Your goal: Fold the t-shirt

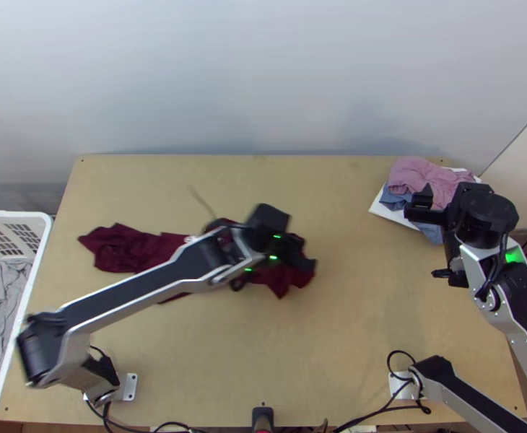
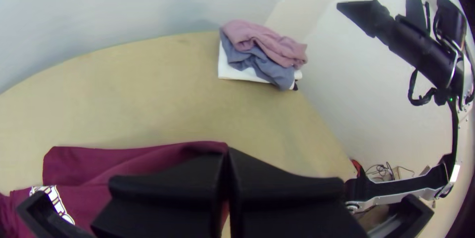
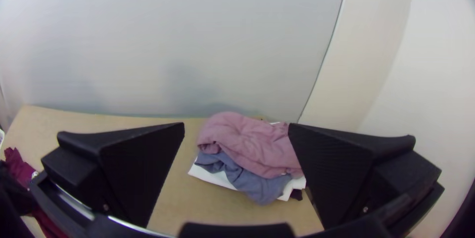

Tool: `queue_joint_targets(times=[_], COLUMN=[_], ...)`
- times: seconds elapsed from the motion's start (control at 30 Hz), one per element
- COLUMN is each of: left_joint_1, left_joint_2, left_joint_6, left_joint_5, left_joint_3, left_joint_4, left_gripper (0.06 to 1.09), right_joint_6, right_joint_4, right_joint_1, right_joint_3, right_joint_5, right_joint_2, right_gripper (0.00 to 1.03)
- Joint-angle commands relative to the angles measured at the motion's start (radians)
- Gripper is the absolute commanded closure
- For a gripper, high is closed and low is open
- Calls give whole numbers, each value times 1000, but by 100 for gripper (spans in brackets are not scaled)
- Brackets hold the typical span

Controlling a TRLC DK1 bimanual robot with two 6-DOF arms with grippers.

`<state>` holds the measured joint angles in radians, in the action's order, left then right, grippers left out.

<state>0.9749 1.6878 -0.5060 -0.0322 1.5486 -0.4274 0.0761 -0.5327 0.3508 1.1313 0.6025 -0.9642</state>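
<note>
And here's the left tool [image 1: 303,265], its fingers closed together on an edge of the maroon t-shirt [image 1: 137,249], the rest of the rumpled cloth lying below that tool and off to its left, under the arm! Over on the right, the other tool [image 1: 426,242] is wide open, nothing in its grip, the shirt well to its left, a clothes pile [image 1: 422,177] close by.
</note>
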Motion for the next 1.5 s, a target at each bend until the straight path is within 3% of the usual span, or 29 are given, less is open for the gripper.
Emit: queue_joint_targets(times=[0.0,0.13,0.17,0.27,0.3,0.5,0.7,1.03,1.27,1.47], left_joint_1=[91,120,123,120,113,7,-84,-358,-696,-846], left_joint_2=[207,299,306,280,268,96,-105,-464,-505,-456], left_joint_6=[-40,-74,-74,-74,-75,9,6,43,152,176], left_joint_5=[-8,-20,-28,-29,-28,-23,-20,-20,38,38], left_joint_3=[209,335,352,363,364,258,48,-409,-524,-525], left_joint_4=[38,32,26,-31,-73,-237,-364,-429,-444,-445], left_gripper=[105,103,88,16,9,10,10,11,11,11], right_joint_6=[27,56,59,76,80,119,122,122,119,120], right_joint_4=[-30,-33,-33,-32,-32,-26,-26,-62,-87,-27], right_joint_1=[-41,-58,-59,-65,-65,-56,-19,56,148,183], right_joint_3=[-1,-2,-1,7,7,19,50,64,62,110], right_joint_5=[0,-1,-1,-1,-4,-20,-27,-33,-33,-33], right_joint_2=[-16,-24,-27,-45,-50,-70,-71,-70,-71,-154], right_gripper=[5,5,5,5,5,5,5,5,5,5])
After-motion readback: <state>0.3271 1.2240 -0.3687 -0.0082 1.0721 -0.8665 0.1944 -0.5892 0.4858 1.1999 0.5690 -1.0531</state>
